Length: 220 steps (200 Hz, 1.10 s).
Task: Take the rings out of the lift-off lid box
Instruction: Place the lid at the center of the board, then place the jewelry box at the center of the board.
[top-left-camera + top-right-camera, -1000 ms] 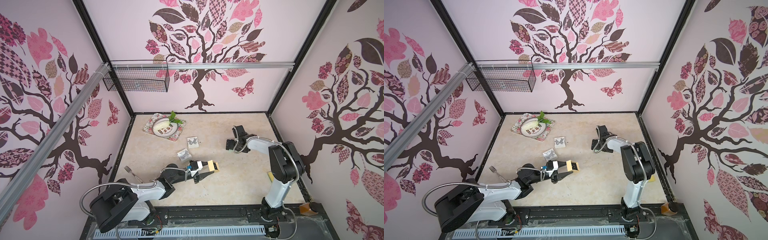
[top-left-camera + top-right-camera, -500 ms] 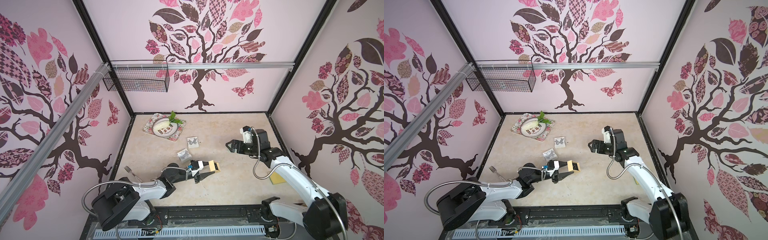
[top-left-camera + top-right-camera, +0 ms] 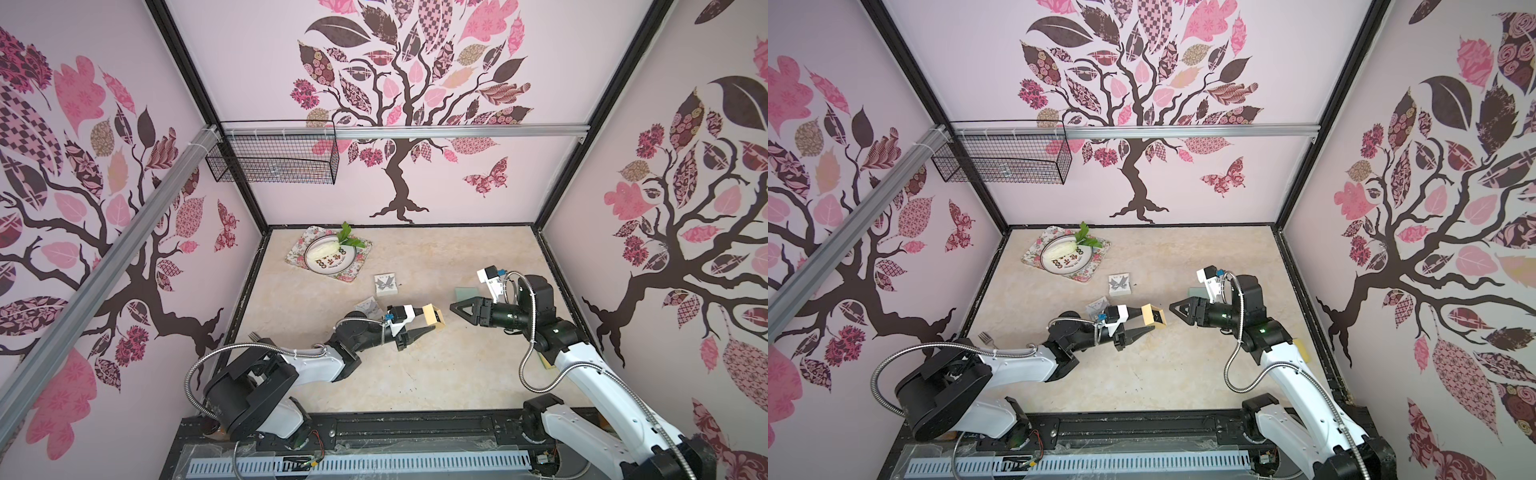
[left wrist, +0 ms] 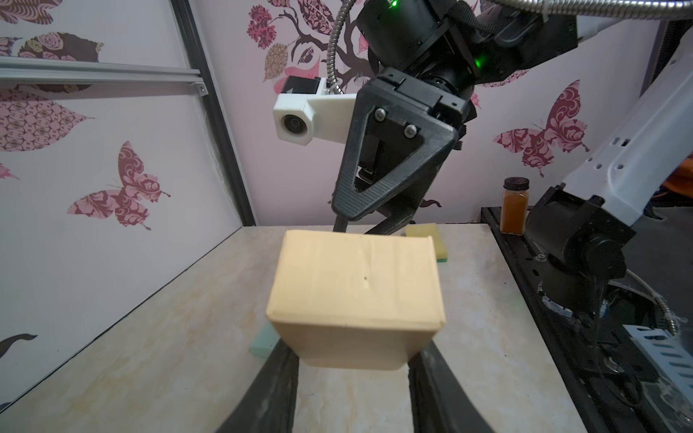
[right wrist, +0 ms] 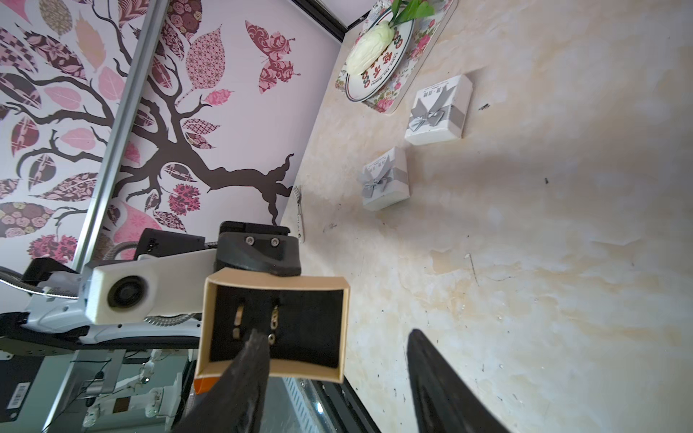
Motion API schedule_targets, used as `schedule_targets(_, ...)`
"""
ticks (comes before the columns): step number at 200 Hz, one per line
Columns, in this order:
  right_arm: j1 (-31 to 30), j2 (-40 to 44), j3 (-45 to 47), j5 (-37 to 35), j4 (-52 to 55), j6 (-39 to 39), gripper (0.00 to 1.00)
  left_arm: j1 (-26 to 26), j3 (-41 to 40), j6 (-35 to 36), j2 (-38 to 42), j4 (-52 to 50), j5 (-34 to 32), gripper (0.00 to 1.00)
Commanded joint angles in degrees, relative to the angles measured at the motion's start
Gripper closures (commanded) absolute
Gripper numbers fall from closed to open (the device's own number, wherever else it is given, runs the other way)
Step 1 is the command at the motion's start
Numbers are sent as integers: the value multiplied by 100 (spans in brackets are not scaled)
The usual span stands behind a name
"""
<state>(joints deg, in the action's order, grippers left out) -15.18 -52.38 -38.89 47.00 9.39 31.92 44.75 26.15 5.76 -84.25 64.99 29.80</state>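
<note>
The small tan lift-off lid box hangs above the middle of the table, tipped on its side. My left gripper is shut on its walls. Its open mouth faces my right gripper, which stands open a short way off, with nothing between its fingers. In the right wrist view the box shows a black lining with small rings stuck in two rows. One right finger overlaps the box mouth in that view. The left wrist view shows only the closed tan bottom.
Two white gift boxes with grey bows lie behind the left gripper. A plate on a floral tray sits at the back left. A fork lies by the left wall, a pale green square behind the right gripper, a sponge under the right arm.
My right arm has swung round from the far middle of the table to point at the box mouth, and its jaws have narrowed. The left gripper has moved the box a little toward the back of the table.
</note>
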Motion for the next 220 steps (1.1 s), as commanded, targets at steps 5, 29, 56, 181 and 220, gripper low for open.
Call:
schedule_targets(5, 26, 13, 113, 318, -324, 243, 44, -131, 350, -35, -42, 86, 174, 77)
schedule_targets(29, 7, -137, 188, 348, -545, 340, 45, -174, 425, -14, -63, 15, 236, 77)
schedule_targets(56, -56, -306, 216, 377, -769, 425, 47, -181, 460, -20, -104, 14, 272, 77)
schedule_targets(181, -634, -690, 312, 231, -1236, 630, 70, -186, 538, -48, -245, 109, 367, 77)
schedule_targets(220, -638, -725, 400, 239, -1373, 704, 78, -179, 560, -40, -238, 110, 370, 77)
